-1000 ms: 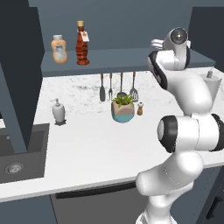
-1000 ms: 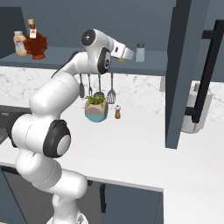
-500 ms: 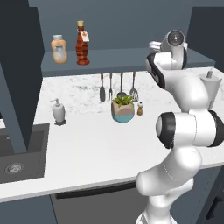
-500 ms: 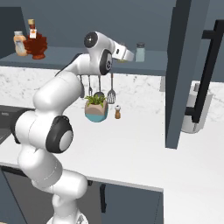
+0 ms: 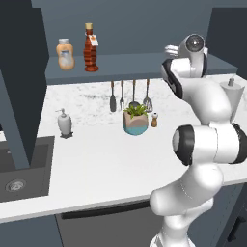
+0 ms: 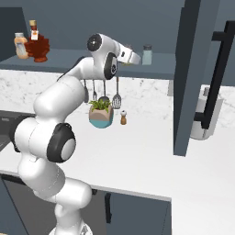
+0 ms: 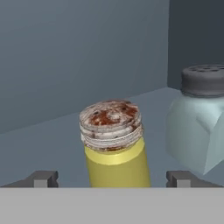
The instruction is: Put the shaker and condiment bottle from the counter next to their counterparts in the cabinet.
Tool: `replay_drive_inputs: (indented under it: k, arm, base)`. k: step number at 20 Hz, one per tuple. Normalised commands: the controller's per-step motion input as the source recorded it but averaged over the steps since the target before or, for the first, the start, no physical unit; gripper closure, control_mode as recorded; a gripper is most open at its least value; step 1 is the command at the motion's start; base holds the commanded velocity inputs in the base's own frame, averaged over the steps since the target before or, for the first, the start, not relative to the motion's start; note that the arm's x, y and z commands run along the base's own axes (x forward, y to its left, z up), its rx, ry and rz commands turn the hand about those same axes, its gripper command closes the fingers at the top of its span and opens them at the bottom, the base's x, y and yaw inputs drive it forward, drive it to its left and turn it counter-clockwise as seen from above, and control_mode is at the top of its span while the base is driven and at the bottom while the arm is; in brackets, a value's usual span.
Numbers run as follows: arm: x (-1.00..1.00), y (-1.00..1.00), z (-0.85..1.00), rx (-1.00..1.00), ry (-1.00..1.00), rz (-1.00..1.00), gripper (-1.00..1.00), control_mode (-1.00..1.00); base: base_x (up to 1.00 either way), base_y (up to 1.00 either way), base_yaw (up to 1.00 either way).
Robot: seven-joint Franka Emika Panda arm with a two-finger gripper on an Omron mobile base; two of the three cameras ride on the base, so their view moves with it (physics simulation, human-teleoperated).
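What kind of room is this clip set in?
A rendered kitchen, it appears: a marble-look counter with a sink set in it, cooking utensils hanging on the wall, and a condiment bottle on the open cabinet shelf.

- We note the shaker: smooth yellow body, rough mottled brown cap.
- Pale shaker: frosted, translucent-looking; matt grey cap.
- Counter: white veined marble look.
- Cabinet: matt blue-grey.
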Motion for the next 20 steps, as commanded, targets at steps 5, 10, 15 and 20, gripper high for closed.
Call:
replay_drive_inputs:
  k: [5,10,15,20]
  arm:
    - [-0.88,0.0,0.28,0.0,-0.08,0.0,-1.0,-1.0]
    - [-1.0,0.0,0.06,0.0,-0.05,0.0,-1.0,-1.0]
    - [-1.0,0.0,-0.03,0.0,0.0,0.0,-1.0,-1.0]
    - [-1.0,0.0,-0.26,0.02,0.05,0.0,-1.0,-1.0]
  base:
    - [0.0,0.0,0.0]
    - [0.0,0.0,0.0]
    - [0.0,0.0,0.0]
    - [0.0,0.0,0.0]
